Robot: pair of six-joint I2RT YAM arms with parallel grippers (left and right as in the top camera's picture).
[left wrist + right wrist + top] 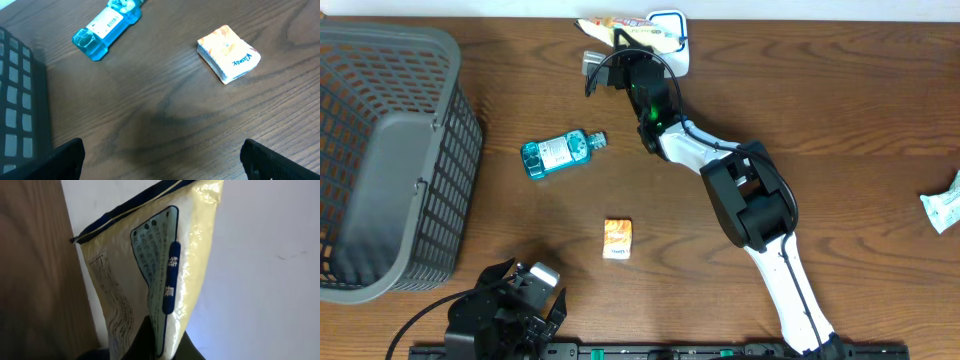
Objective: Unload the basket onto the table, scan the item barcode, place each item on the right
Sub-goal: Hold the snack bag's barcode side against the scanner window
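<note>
A yellow pouch (150, 270) with printed panels and a dark blue top edge stands pinched between my right gripper's (162, 347) dark fingers, which are shut on its lower end. From overhead the pouch (620, 25) is at the table's far edge, right next to a white device (672, 28), with the right gripper (620, 45) reaching out to it. I cannot make out a barcode on it. My left gripper (160, 165) hovers open over bare wood near the front edge; overhead, the left gripper (525, 292) is at the bottom left.
A blue bottle (560, 153) (105, 27) lies left of centre. A small orange tissue pack (617, 240) (229, 52) lies in the middle. A grey mesh basket (380, 150) fills the left side. A white packet (945, 205) lies at the right edge.
</note>
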